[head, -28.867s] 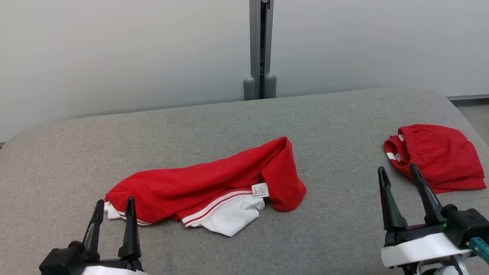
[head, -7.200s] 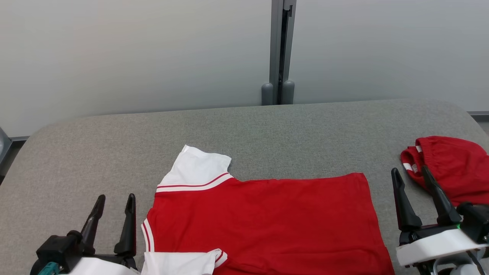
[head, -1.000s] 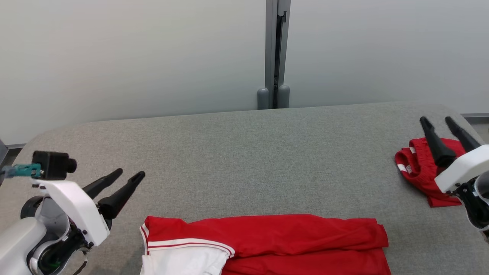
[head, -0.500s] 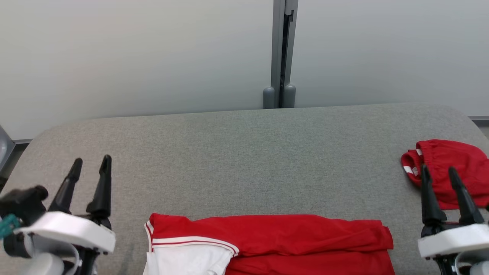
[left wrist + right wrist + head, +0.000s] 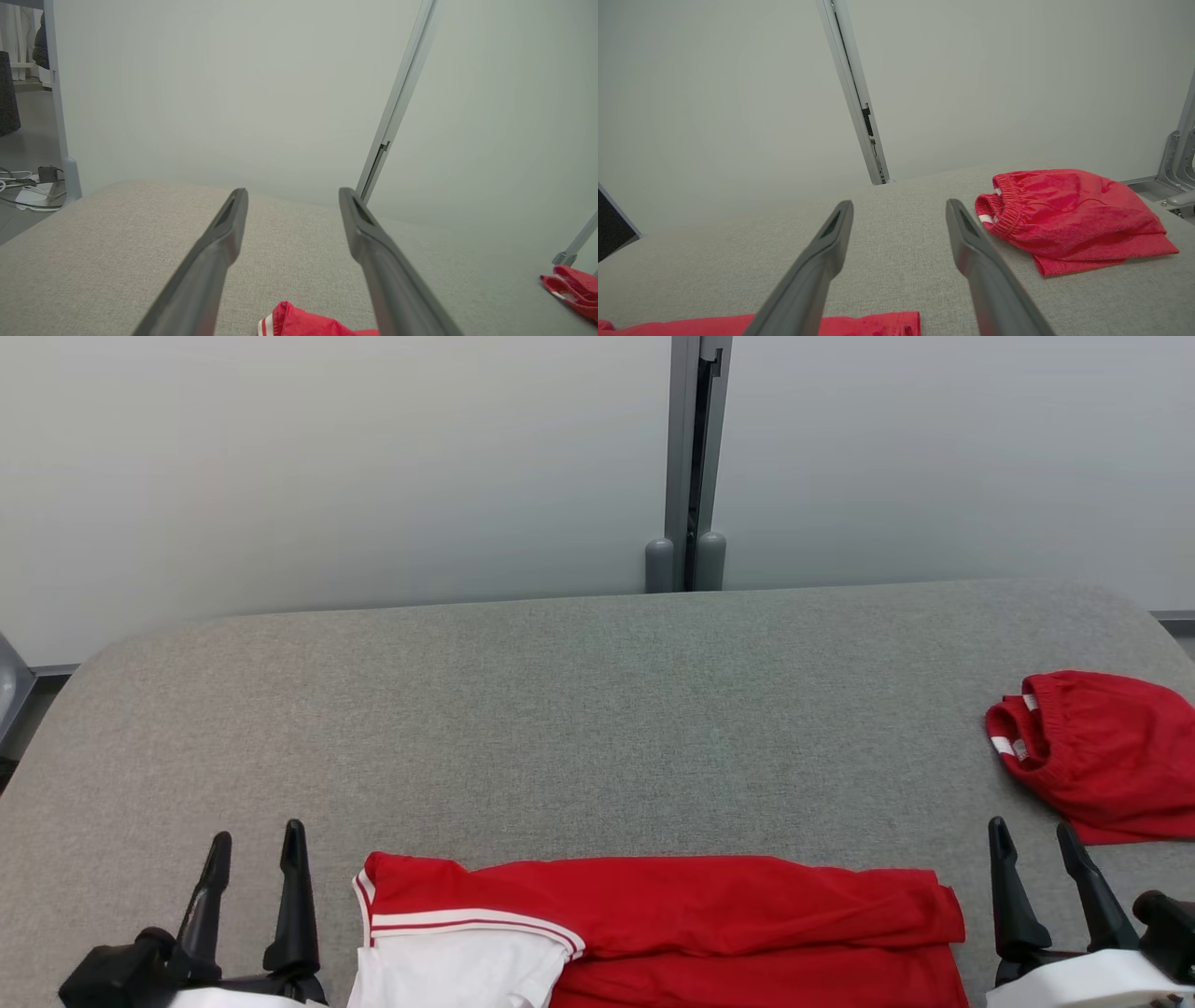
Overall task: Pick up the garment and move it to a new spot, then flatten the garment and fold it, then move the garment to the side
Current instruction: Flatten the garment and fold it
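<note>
On the grey desk (image 5: 597,709), 2 clothing items: 1 red/white garment (image 5: 709,915), folded lengthwise, at near edge btwn left claw (image 5: 258,833) & right claw (image 5: 1032,826), both wide open, empty; 1 red shorts (image 5: 1102,756) far right.

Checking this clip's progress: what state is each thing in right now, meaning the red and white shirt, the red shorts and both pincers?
red and white shirt: folded over lengthwise, lying on the near side of the table, held by nothing.
red shorts: loosely folded, lying at the table's right end, untouched.
left pincer: open, empty, beside the shirt's sleeve end.
right pincer: open, empty, beside the shirt's hem end.
</note>
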Motion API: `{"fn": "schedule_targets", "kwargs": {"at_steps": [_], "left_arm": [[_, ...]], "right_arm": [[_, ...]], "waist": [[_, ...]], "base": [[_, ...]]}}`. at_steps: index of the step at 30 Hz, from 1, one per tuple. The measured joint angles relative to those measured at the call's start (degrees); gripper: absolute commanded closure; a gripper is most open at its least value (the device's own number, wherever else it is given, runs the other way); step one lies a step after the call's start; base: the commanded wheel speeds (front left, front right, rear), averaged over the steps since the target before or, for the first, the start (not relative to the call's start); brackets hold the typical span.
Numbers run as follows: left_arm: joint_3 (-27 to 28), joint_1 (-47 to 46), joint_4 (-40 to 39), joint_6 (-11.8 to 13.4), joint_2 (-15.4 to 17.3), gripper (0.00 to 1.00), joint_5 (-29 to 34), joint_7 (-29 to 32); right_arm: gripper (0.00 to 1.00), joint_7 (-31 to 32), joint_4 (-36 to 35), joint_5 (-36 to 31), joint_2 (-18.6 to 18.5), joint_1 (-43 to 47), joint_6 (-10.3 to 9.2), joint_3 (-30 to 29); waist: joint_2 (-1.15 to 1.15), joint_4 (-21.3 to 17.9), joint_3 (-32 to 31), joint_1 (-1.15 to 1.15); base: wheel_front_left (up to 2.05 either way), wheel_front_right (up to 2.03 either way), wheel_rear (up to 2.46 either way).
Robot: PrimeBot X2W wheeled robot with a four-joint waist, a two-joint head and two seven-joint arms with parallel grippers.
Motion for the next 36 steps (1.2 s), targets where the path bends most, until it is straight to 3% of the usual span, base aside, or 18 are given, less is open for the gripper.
{"fn": "schedule_targets", "kwargs": {"at_steps": [8, 16, 29, 36], "left_arm": [[3.3, 0.5, 3.6, -5.8, -5.3, 0.0, 4.4, 0.0], [4.8, -0.5, 6.0, -9.4, -7.9, 0.0, 6.9, 0.0], [6.8, -1.7, 9.0, -12.4, -9.5, 0.0, 9.0, 0.0], [6.9, -1.9, 9.8, -13.0, -9.9, 0.0, 9.5, 0.0]], "right_arm": [[0.0, 0.1, 5.4, 0.0, 0.8, -0.8, 0.0, 0.2], [0.0, 7.8, 15.5, 2.9, 1.3, -4.6, 0.0, 0.9], [0.0, 11.6, 27.6, 11.2, 2.3, -6.8, 0.0, 3.9], [0.0, 15.3, 30.7, 15.8, 2.3, -9.6, 0.0, 5.9]], "waist": [[0.0, 0.4, 0.2, 0.0], [0.0, 0.4, 0.8, 0.0], [0.0, 1.9, 1.6, 0.0], [0.0, 1.8, 1.5, 0.0]], "base": [[0.0, 0.0, 0.0], [0.0, 0.0, 0.0], [0.0, 0.0, 0.0], [0.0, 0.0, 0.0]]}}
